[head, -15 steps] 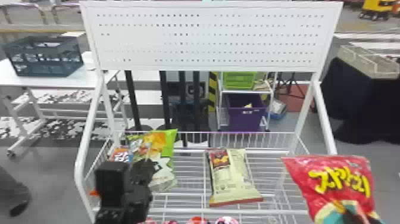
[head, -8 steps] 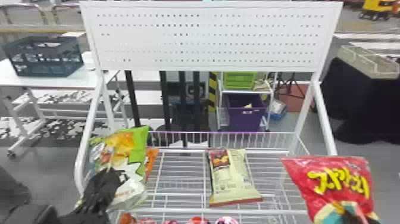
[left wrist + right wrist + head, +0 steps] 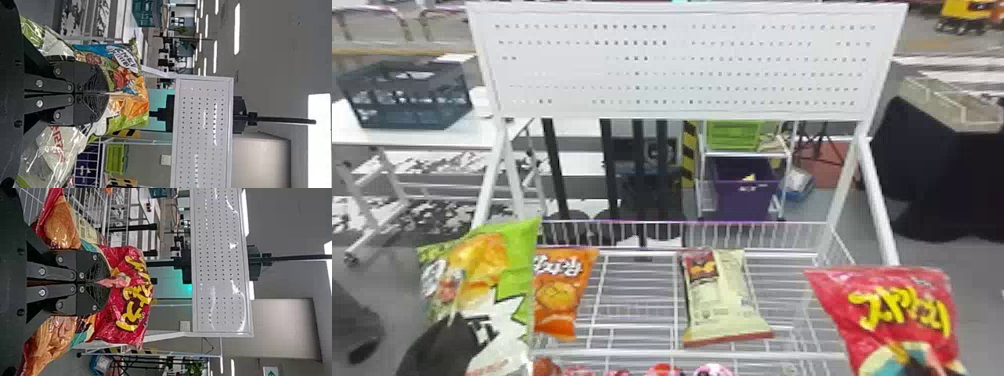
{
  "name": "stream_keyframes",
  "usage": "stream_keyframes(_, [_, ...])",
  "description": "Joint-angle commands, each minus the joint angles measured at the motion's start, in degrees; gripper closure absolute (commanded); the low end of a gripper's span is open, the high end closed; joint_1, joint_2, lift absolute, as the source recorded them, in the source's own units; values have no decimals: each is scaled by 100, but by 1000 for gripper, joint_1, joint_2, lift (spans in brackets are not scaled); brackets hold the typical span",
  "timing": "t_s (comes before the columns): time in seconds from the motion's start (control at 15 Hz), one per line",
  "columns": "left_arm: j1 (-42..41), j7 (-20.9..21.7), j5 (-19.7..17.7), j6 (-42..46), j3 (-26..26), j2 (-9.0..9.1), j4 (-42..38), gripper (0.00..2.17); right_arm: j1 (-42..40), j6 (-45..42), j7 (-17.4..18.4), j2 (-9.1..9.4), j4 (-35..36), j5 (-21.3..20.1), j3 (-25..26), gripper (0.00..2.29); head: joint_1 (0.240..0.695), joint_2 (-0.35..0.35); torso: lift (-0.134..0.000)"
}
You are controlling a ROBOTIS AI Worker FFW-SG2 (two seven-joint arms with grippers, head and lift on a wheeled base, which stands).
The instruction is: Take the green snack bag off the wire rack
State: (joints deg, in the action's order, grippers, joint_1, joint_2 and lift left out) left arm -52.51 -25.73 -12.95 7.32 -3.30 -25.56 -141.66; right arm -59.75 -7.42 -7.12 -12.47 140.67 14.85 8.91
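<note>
At the left end of the wire rack (image 3: pixel 762 356), the left gripper (image 3: pixel 449 330) is a blurred dark shape cut off by the head view's bottom edge. It covers part of the green snack bag (image 3: pixel 517 270), whose lower edge is also cut off, so I cannot tell whether it touches the rack. The left wrist view shows the fingers clamped on the bag, a fold pinched between them, and a blue patch with cartoon figures.

Next, on the rack's left part, lies an orange bag (image 3: pixel 557 295), its left side hidden behind the green one. Right of the rack's middle lies a cream bag (image 3: pixel 727 310).

At the rack's right end, the right gripper (image 3: pixel 918 367) is mostly cut off by the head view's bottom edge, in front of a red bag (image 3: pixel 897 305). The right wrist view shows its fingers squeezed on that bag, and pictured brown snacks on the bag's lower part.
</note>
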Motion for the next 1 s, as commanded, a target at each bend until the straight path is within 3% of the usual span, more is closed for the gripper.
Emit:
stream_keyframes(0.0, [-57, 24, 21, 133, 5, 34, -2, 1740, 7, 0, 0, -1, -5, -17, -29, 2179, 499, 0, 0])
stream_keyframes(0.93, [48, 156, -40, 115, 84, 60, 33, 1740, -45, 0, 0, 35, 39, -52, -38, 2179, 499, 0, 0])
